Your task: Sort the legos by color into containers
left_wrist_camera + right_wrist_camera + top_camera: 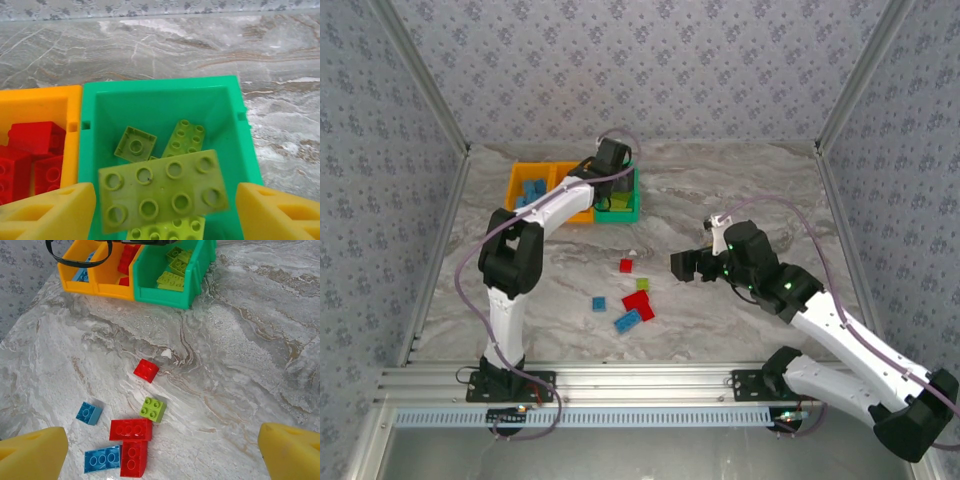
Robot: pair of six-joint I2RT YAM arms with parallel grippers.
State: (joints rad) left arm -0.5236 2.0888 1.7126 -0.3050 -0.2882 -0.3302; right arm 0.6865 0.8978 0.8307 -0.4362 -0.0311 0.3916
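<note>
The bench (750, 190) is a marble-patterned surface. The containers (520, 175) stand at its far left as one joined row: two orange-yellow bins, then a green bin (160, 86) at the right end. The outer orange-yellow bin holds light blue legos, the middle one holds red legos (35, 150), and the green bin holds lime ones.

The left end effector (165, 205) hangs directly over the green bin. A lime eight-stud brick (162, 190) is falling, tilted, above other lime bricks between its fingers, with a gap at each side: released, not gripped.

The right end effector (160, 445) hovers over the bench centre, well apart from the containers, fingers spread wide with nothing between them.

Six loose legos lie on the bench below it:
- a red eight-stud brick (131, 429) touching a second red brick (132, 457)
- a blue eight-stud brick (102, 458) just beside the second red brick
- a small red brick (146, 370)
- a small lime brick (153, 409)
- a small blue brick (89, 413)
</note>
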